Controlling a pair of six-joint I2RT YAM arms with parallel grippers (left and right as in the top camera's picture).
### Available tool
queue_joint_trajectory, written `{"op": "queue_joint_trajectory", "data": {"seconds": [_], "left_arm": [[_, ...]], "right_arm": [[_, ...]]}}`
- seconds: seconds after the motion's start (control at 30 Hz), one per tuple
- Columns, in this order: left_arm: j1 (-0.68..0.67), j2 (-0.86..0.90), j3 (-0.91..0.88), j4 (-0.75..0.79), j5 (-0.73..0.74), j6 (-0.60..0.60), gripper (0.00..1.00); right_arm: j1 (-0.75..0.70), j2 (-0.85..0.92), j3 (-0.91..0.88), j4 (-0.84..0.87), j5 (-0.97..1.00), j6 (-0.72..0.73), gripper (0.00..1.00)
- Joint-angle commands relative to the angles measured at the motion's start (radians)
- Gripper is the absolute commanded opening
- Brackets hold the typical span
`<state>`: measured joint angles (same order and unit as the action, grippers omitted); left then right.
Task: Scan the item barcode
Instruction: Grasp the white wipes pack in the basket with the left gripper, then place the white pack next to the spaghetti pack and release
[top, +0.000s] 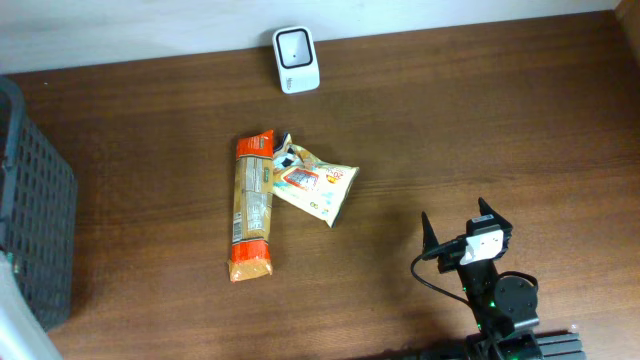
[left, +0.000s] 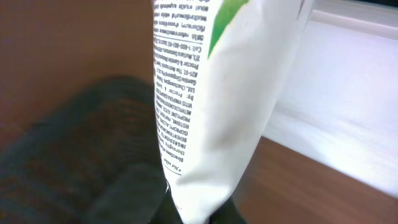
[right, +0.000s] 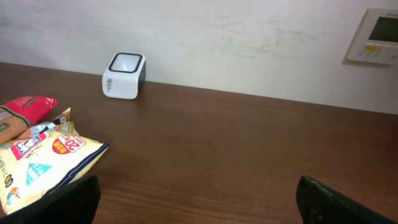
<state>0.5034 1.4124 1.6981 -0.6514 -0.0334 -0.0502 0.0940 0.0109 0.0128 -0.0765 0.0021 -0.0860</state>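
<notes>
White tube stands clamped in the closed left pincer; right pincer gapes empty.

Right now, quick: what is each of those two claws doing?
Left gripper: closed, holding a white printed tube.
Right gripper: open, holding nothing.

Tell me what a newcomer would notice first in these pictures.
A white tube covered in fine print fills the left wrist view, close to the camera. On the dark wooden table, an orange snack pack and a yellow chip bag lie touching mid-table, with a white scanner at the far edge.
</notes>
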Motion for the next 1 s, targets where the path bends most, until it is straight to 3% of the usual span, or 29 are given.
{"op": "queue_joint_trajectory", "data": {"seconds": [0.0, 0.13, 0.3, 0.43, 0.63, 0.97], "left_arm": [[-0.138, -0.031, 0.019, -0.090, 0.172, -0.041, 0.00], [-0.347, 0.051, -0.062, -0.211, 0.176, -0.095, 0.00], [-0.493, 0.190, -0.207, -0.236, 0.175, -0.111, 0.00], [-0.535, 0.330, -0.280, -0.231, 0.176, -0.189, 0.00], [-0.598, 0.524, -0.297, -0.225, 0.179, -0.189, 0.00], [-0.795, 0.615, -0.297, -0.223, 0.255, -0.189, 0.00]], "right_arm": [[-0.005, -0.007, -0.007, -0.003, -0.001, -0.003, 0.99], [-0.005, -0.007, -0.007, -0.003, -0.001, -0.003, 0.99], [-0.005, -0.007, -0.007, -0.003, -0.001, -0.003, 0.99], [-0.005, -0.007, -0.007, -0.003, -0.001, -0.003, 0.99], [-0.005, -0.007, -0.007, -0.003, -0.001, -0.003, 0.99], [-0.005, -0.007, -0.007, -0.003, -0.001, -0.003, 0.99]]}}
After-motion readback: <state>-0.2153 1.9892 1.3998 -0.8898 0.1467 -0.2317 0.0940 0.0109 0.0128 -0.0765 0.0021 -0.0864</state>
